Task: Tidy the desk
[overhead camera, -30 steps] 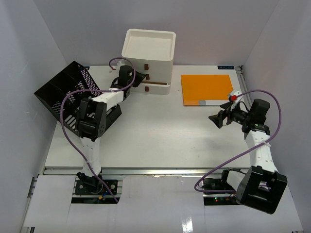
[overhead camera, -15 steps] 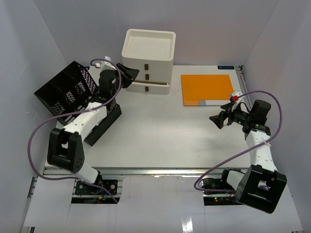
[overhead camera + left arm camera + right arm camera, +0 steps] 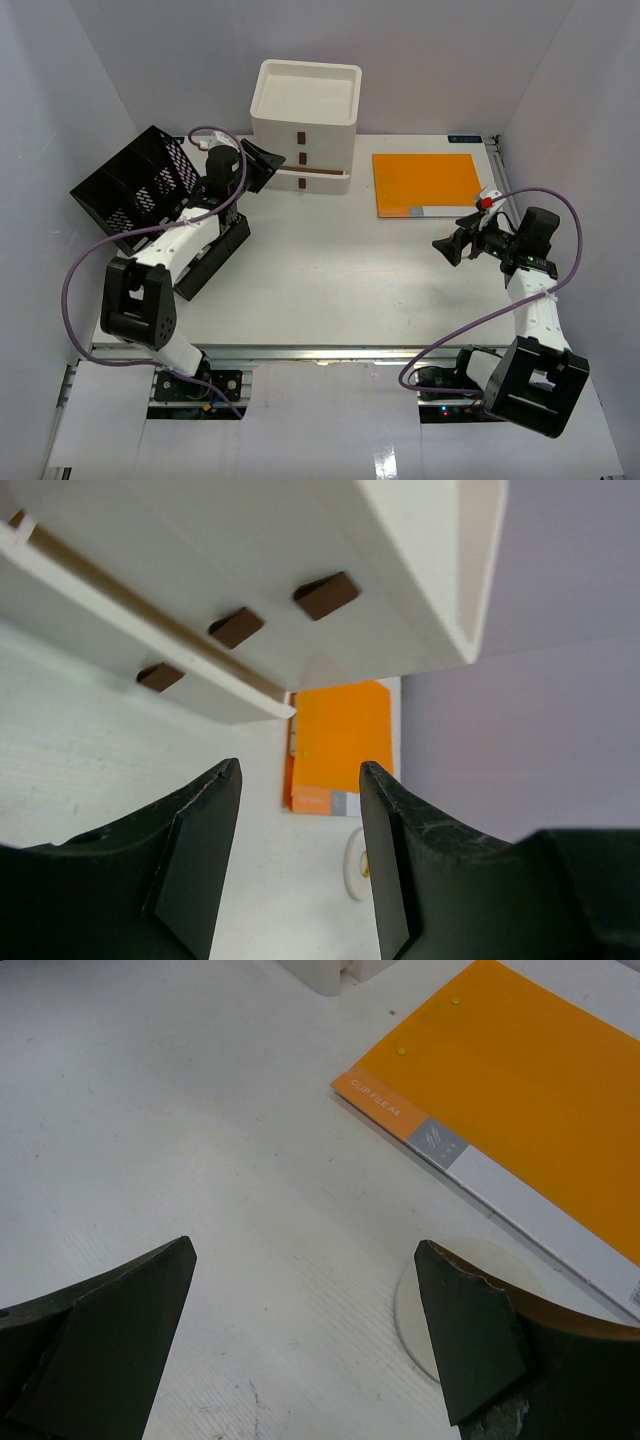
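top cam: desk (image 3: 330, 290) fills the middle of the view, white top, metal rail along the 6 o'clock edge, white walls on the other three sides; white three-drawer box (image 3: 305, 120) sits at 12 o'clock against the back wall, brown handles (image 3: 325, 595) facing the arms, bottom drawer standing proud of the two above it; orange clip file (image 3: 425, 182) lies flat at 1 o'clock, well apart from the box, white strip along its near edge; black mesh file rack (image 3: 130, 190) at 10 o'clock, tilted and overhanging the desk's left edge; left gripper (image 3: 265, 165) at 11 o'clock, up off the desk, just beside the box's left front corner, pointing toward 2 o'clock; left wrist cam shows its fingers (image 3: 195, 850) parted, a clear gap with only the desk and the file visible through it, so released, gripping nothing, not touching the box; right gripper (image 3: 452, 240) at 3 o'clock, near the file's near right corner, pointing toward 9 o'clock; right wrist cam shows its jaws spread wide over bare desk, released, nothing between them; flat white round disc (image 3: 450, 1300) on the desk right at the file's near edge, by the right-hand finger, can't tell if it's tucked under the file
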`<state>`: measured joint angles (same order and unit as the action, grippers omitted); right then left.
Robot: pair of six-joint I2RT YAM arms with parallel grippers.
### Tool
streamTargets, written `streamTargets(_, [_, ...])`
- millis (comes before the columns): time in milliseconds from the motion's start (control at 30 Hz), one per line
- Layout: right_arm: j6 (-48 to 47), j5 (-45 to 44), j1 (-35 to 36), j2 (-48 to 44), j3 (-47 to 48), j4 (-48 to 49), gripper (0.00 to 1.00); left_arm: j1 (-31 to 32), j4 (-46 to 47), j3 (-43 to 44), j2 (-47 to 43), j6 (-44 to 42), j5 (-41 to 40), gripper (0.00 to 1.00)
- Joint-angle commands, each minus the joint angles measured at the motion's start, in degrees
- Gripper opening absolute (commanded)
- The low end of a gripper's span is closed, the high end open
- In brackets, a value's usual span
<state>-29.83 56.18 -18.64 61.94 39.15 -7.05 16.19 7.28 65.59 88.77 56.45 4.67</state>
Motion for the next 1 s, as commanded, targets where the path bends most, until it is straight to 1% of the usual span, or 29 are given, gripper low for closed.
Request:
streamTargets(0, [1.1, 1.8, -0.3, 0.3, -0.2, 1.9, 0.97, -0.4, -5.8, 5.2, 4.3, 3.2, -2.8, 0.61])
streamTargets(100, [1.2, 1.8, -0.3, 0.2, 0.0, 1.9, 0.97, -0.4, -7.6, 9.8, 10.6, 4.8, -2.6, 0.61])
streamTargets(167, [1.3, 1.8, -0.3, 0.2, 0.0, 1.9, 0.97, -0.4, -11.3, 12.7, 13.9, 6.3, -3.2, 0.60])
streamTargets(267, [1.5, 2.0, -0.3, 0.1, 0.0, 2.0, 0.97, -0.4, -15.1, 20.1, 21.4, 7.6, -3.8, 0.59])
streamTargets(367, [1.7, 2.3, -0.2, 0.1, 0.2, 2.1, 0.97, -0.4, -16.1, 23.3, 25.0, 8.3, -5.6, 0.58])
streamTargets(967, [1.8, 1.6, -0.2, 0.9, 0.3, 1.9, 0.97, -0.3, -20.4, 31.5, 33.0, 12.8, -10.9, 0.56])
